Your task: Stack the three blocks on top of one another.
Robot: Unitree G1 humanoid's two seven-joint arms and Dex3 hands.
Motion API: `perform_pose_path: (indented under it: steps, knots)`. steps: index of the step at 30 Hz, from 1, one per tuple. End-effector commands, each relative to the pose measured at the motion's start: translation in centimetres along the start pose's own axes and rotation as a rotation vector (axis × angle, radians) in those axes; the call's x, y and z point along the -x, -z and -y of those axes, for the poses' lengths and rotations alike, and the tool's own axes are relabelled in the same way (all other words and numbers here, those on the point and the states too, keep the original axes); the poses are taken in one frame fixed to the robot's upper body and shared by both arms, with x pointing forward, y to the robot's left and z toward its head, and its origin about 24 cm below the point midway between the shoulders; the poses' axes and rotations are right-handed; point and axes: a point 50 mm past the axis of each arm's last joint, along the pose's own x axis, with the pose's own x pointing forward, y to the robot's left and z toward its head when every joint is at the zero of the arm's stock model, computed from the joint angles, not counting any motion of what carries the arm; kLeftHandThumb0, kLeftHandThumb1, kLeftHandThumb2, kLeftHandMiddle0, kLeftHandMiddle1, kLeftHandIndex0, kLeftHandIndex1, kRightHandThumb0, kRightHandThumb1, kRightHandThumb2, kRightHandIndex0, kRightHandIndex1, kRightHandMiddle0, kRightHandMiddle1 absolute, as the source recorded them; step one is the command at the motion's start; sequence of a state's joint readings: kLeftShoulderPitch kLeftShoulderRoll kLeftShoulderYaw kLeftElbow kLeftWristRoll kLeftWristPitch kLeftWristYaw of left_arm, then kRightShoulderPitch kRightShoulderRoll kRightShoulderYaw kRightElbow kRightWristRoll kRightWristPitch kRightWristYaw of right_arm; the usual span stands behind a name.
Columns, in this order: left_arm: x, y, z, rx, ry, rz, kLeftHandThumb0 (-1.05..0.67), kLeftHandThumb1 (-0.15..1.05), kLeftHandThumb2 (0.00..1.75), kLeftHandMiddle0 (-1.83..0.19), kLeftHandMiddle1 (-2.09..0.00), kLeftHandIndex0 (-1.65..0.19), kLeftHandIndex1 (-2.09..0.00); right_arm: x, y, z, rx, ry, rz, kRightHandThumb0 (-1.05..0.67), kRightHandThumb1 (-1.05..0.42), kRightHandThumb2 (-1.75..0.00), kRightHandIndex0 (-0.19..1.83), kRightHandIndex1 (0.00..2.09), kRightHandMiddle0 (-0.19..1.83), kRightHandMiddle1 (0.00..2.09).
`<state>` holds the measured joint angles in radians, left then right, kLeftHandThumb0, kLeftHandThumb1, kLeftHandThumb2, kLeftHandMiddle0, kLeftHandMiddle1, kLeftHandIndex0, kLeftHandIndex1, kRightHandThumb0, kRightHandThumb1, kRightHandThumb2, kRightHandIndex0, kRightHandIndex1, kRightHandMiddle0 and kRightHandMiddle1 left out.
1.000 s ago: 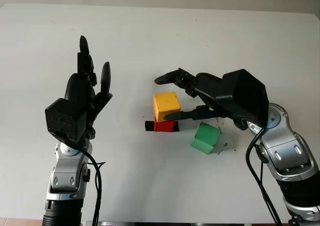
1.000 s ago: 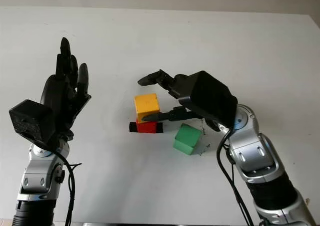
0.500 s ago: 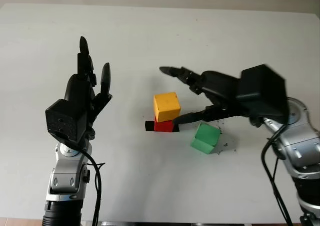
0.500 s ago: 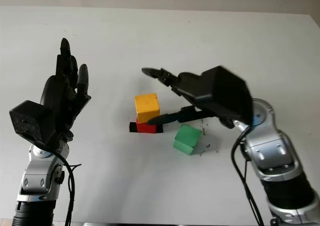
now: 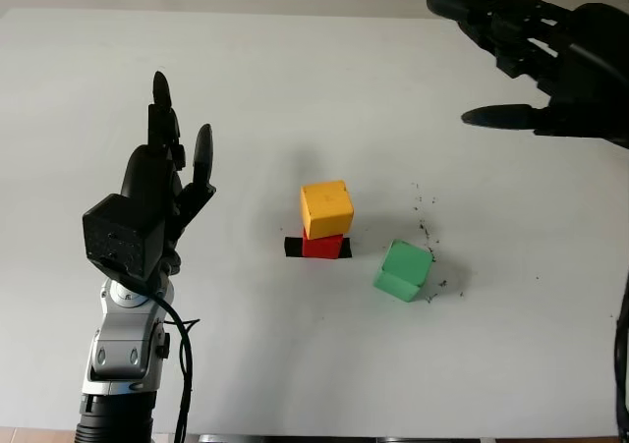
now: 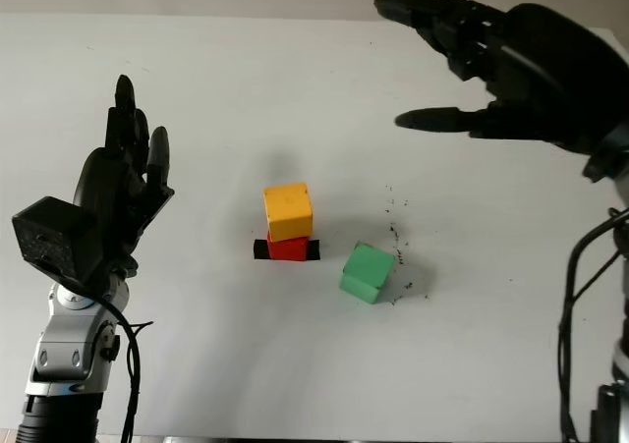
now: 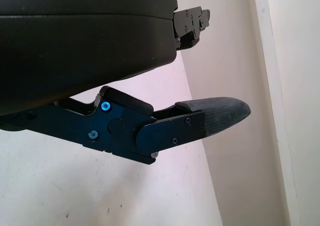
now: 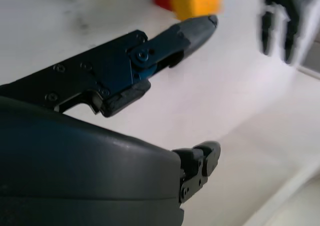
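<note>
Sitting on the red block [image 5: 323, 246] mid-table [image 5: 295, 89], the yellow block [image 5: 326, 208] has the green block [image 5: 403, 270] just beside it. The right hand [image 5: 536, 60] hangs open, well apart above; the left hand [image 5: 157, 193] is raised, open, off to the side.

No readable text, labels, brands or numbers are showing anywhere: nothing legible on the blocks, the table, or either hand's shell.
</note>
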<state>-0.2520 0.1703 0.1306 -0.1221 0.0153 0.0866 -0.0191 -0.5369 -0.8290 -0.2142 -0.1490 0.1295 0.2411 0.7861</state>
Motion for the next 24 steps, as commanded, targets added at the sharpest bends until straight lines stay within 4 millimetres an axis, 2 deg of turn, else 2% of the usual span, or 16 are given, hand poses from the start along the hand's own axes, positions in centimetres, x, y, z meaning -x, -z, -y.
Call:
perform_pose_path:
  steps: [1, 5, 12, 19, 24]
  knots:
    - [-0.2, -0.5, -0.3, -0.01, 0.005, 0.03, -0.74, 1.05, 0.66, 0.19, 0.0, 0.19, 0.0, 0.3, 0.3, -0.5, 0.196, -0.068, 0.014, -0.75, -0.84, -0.05, 0.08, 0.08, 0.42, 0.21]
    - [-0.2, -0.6, -0.6, -0.009, 0.007, 0.028, -0.74, 1.05, 0.66, 0.19, 0.0, 0.19, 0.0, -0.1, 0.1, -1.5, 0.474, -0.222, 0.047, -0.77, -0.86, -0.06, 0.04, 0.04, 0.43, 0.16]
    - [-0.4, -0.8, -0.7, -0.012, 0.013, 0.037, -0.74, 1.05, 0.67, 0.19, 0.0, 0.19, 0.0, -0.7, -1.0, -3.3, 0.797, -0.4, 0.188, -0.75, -0.95, -0.07, 0.01, 0.04, 0.45, 0.13]
    - [-0.4, -0.8, -0.6, -0.008, 0.008, 0.034, -0.75, 1.05, 0.65, 0.19, 0.0, 0.19, 0.0, -1.1, -1.2, -5.1, 0.893, -0.455, 0.267, -0.64, -0.88, -0.04, 0.0, 0.05, 0.48, 0.12]
    - [-0.3, -0.7, -0.5, -0.005, 0.005, 0.037, -0.75, 1.05, 0.65, 0.19, 0.0, 0.19, 0.0, -1.1, -0.5, -6.2, 0.894, -0.472, 0.296, -0.62, -0.87, -0.05, -0.01, 0.05, 0.49, 0.12]
